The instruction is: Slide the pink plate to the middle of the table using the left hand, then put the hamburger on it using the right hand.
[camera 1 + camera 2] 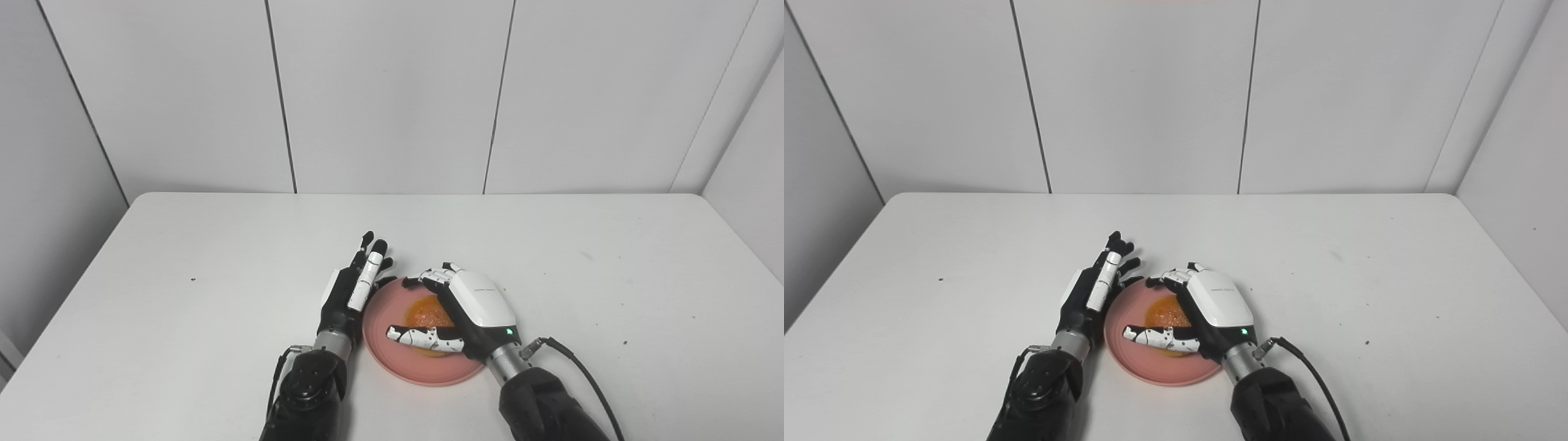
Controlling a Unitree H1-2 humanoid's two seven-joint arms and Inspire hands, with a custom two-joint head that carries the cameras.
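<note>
Hamburger (427, 313) on plate (392, 358), near table (184, 306) front edge; left hand (354, 288) beside plate's left rim.

Left hand (354, 288) stands against the pink plate's (392, 355) left rim, blocking that side. Right hand (465, 312) covers the hamburger (427, 313) from above. Remaining table (612, 275) surface lies open.

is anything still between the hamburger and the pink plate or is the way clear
Nothing visible stands between them. The hamburger is already over the middle of the pink plate, with the right hand curled around it. The left hand rests open beside the plate's left rim.
</note>
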